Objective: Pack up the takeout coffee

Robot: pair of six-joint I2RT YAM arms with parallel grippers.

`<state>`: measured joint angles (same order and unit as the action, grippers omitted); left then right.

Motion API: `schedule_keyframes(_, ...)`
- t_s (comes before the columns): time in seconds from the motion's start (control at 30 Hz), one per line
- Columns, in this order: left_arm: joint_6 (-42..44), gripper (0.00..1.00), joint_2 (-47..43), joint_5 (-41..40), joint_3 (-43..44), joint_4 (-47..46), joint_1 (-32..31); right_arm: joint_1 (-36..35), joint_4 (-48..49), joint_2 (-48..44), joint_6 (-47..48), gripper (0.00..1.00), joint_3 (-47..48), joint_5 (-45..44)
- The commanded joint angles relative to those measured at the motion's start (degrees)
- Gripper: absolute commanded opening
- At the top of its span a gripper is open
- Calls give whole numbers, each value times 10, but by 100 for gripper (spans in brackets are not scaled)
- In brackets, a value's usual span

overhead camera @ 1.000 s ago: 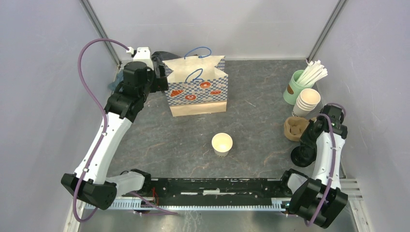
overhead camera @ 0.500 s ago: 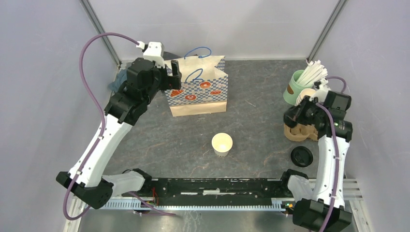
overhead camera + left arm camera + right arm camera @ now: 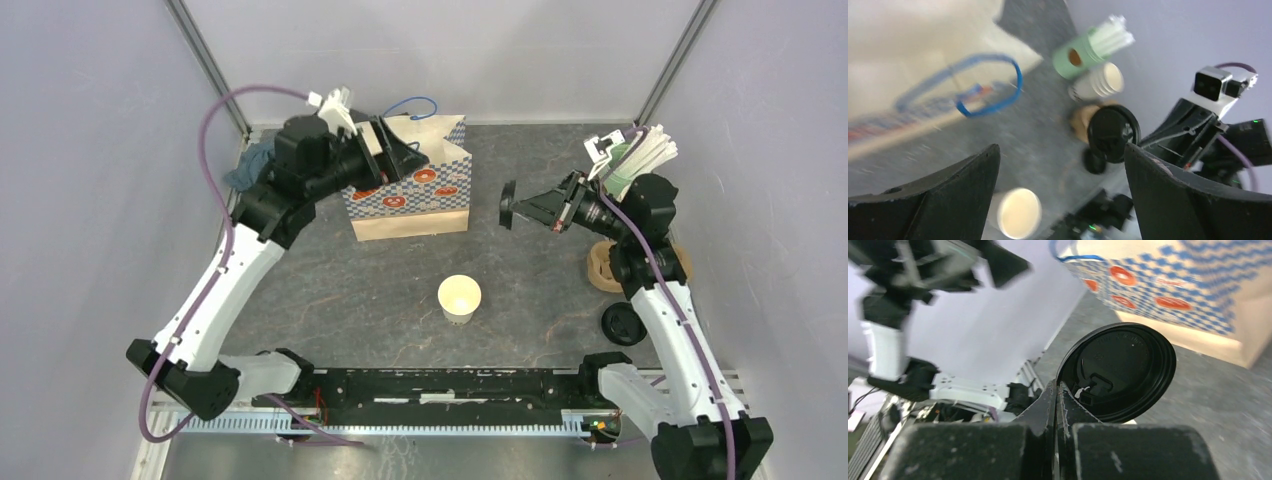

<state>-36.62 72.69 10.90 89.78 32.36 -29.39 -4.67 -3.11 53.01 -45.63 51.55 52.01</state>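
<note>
Paper bag (image 3: 410, 190) (blue checks, blue cord handles) stands upright at the back of the table (image 3: 330, 290), mouth open.

L gripper (image 3: 404, 150) hangs at the bag's upper middle. Its jaws are spread wide w/ nothing betw. them.

R gripper (image 3: 522, 208) is up in the air just right of the bag. Its jaws are pressed together on the rim of a black lid (image 3: 508, 205), which is held on edge w/ one face toward the bag. The R wrist view shows the lid's sip-tab side toward that cam.

The coffee cup (image 3: 459, 297) stands upright on the table in front of the bag, a bit right of the bag's middle. It is well apart from both grippers, top open, cream inside showing. Can't tell if there's liquid in it.

A second black lid (image 3: 624, 324) lies flat on the table, well to the bag's front-right, near a brown cardboard carrier (image 3: 603, 268).

Mint-green cup of white straws (image 3: 632, 160) stands far right of the bag. A stack of cream cups (image 3: 1100, 84) sits just beside it in the L wrist view.

A blue-grey cloth (image 3: 250, 165) lies left of the bag.
</note>
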Motion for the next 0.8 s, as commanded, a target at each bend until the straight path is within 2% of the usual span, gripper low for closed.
schedule_keyframes(0.0, -267, 100, -70, 155, -149, -172, -6, -51, 226, -22, -125, 0, -26, 28)
schedule_keyframes(0.1, -362, 100, -96, 144, -222, -295, -39, -71, 346, -17, -189, 0, -57, 31)
schedule_keyframes(0.27, -359, 100, -84, 104, -204, -320, -100, -102, 480, 12, -283, 0, -51, 28)
schedule_keyframes(0.43, -338, 100, -92, 61, -226, -361, -140, -109, 483, 36, -313, 0, -9, 25)
schedule_keyframes(0.57, -329, 100, -90, 55, -229, -357, -149, -118, 525, 42, -351, 0, -17, 21)
schedule_keyframes(0.77, -330, 100, -90, 40, -231, -351, -151, -123, 537, 46, -352, 0, -26, 20)
